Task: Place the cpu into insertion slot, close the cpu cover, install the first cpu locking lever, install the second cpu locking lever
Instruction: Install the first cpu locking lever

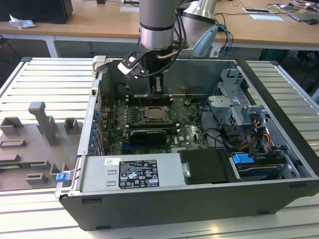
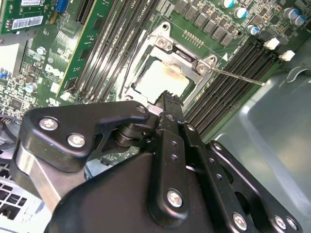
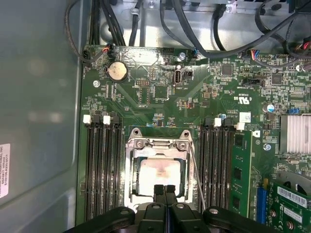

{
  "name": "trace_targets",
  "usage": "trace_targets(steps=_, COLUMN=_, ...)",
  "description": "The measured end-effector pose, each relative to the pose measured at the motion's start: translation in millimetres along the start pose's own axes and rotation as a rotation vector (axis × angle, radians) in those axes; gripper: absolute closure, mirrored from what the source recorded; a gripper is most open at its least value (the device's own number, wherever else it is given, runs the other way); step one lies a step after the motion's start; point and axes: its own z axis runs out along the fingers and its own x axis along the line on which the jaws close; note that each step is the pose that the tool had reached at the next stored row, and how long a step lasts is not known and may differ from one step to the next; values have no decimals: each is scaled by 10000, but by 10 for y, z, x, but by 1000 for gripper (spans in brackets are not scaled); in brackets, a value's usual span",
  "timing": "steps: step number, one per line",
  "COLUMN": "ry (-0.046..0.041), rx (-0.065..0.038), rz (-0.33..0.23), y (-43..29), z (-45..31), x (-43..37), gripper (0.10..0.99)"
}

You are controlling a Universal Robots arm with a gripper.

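Observed from beside the ribbed metal desk (image 1: pixel 45 79): the open black computer case (image 1: pixel 164 209) lies flat, with the arm reaching down into it. The small square cpu with a silvery-beige metal top (image 3: pixel 158 172) is seated in the silver-rimmed square insertion slot (image 3: pixel 128 170) between the banks of long black memory slots (image 3: pixel 102 165); placement is judged complete. The thin silver frame-shaped cpu cover (image 3: pixel 160 150) lies flat over the chip, whose top shows through its window, so closing also appears done. One thin steel locking lever (image 2: pixel 238 76) stands swung out from the socket corner across the neighbouring memory slots, and I judge it not yet latched. The state of the other lever cannot be determined. Both lever steps are therefore recorded as outstanding. The black tool (image 3: pixel 164 188) has its two fingers pressed together with nothing between them, tips poised just over the near edge of the cover; contact cannot be confirmed. Markings: a white printed label (image 1: pixel 137 173) on the grey power supply box (image 1: pixel 94 174) and a white barcode sticker (image 2: pixel 26 23) on a green circuit card (image 2: pixel 29 12) both carry print, which is not transcribed here
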Motion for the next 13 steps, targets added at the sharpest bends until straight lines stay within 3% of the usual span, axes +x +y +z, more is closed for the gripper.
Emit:
trace_targets(steps=4, ry=1, rx=0, rz=0, y=3, z=-72, x=-1, gripper=980)
trace_targets(steps=8, ry=0, rx=-1, rz=-1, y=8, z=-276, x=-4, gripper=980)
trace_targets(steps=11, ry=-1, rx=0, rz=-2, y=9, z=-364, x=-6, gripper=980)
trace_targets(steps=13, ry=21, rx=-10, rz=-613, y=9, z=-367, x=-5, gripper=980)
